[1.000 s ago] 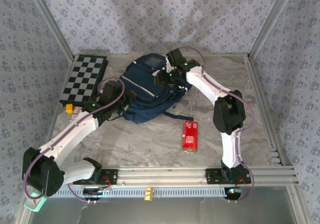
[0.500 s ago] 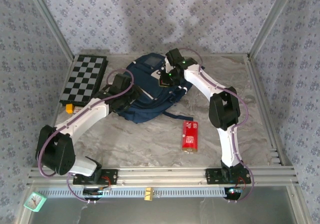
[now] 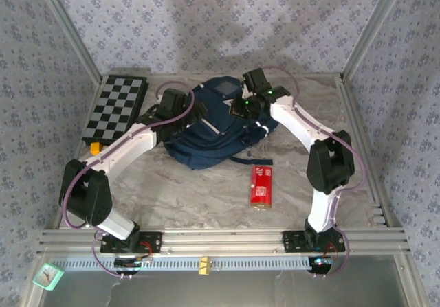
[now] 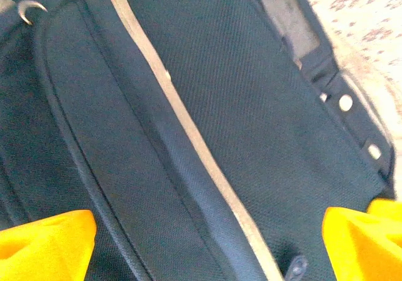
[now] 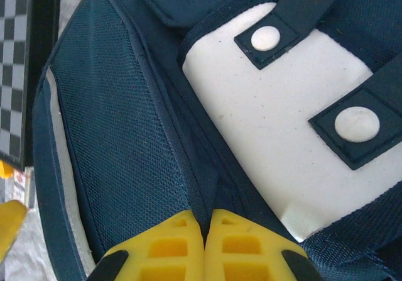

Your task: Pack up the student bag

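Board: one flat black-and-white chequered game board (image 3: 117,108), square-patterned with a dark rim, lies at the upper left of the top view on the grey marbled table (image 3: 199,197).
Block: one small orange block (image 3: 94,149) sits just below the board's lower corner.
Arms: two white jointed robot arms with black joints and purple cables reach up from the bottom rail, one from each side, and meet over the bag.
Left gripper (image 4: 204,240): open, its two yellow plastic fingertips (image 4: 44,240) at opposite lower corners of the left wrist view, poised over navy fabric and holding nothing.
Bag: one large navy blue woven-fabric student bag (image 3: 199,145) lies flat at the upper centre of the table, between board and right arm, a dark strap trailing to its lower right.
Trim: one pale stripe (image 4: 188,136) runs diagonally across the fine-weave panel; one small metal ring (image 4: 28,7) shows at the upper left of that frame.
Patch: one smooth white front patch (image 5: 282,155) crossed by navy tabs carrying three round white snaps (image 5: 265,38); mesh panelling lies to its left.
Right gripper (image 5: 204,237): closed, ribbed yellow fingertips pressed together at a seam of the bag; whether fabric is pinched cannot be told.
Packet: one red rectangular packet (image 3: 260,185) lies below the bag, right of centre, apart from it.
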Available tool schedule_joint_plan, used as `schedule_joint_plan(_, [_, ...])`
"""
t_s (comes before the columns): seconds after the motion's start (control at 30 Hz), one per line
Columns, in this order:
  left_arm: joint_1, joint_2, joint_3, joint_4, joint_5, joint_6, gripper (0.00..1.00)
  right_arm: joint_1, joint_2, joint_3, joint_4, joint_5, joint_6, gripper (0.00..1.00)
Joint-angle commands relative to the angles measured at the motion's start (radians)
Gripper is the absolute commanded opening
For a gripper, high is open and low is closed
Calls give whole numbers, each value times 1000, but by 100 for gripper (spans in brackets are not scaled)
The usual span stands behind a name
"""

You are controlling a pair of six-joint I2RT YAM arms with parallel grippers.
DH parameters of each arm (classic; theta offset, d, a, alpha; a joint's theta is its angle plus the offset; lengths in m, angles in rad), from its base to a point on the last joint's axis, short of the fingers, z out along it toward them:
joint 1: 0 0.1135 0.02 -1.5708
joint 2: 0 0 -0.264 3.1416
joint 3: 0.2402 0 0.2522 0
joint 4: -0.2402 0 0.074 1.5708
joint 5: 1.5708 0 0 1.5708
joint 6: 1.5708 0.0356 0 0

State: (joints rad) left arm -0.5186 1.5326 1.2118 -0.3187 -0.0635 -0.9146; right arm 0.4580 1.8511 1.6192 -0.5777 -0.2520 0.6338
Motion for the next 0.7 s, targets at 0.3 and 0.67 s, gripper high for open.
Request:
schedule_joint_plan(0.3, [-203,-260,-146,-69,-192,18,100,74,-130,-138,246,126,272,0])
schedule_joint_plan(0.67, [-395,-142,-101,-130,-375,-79,100,74,-147,-166,275,119,316,0])
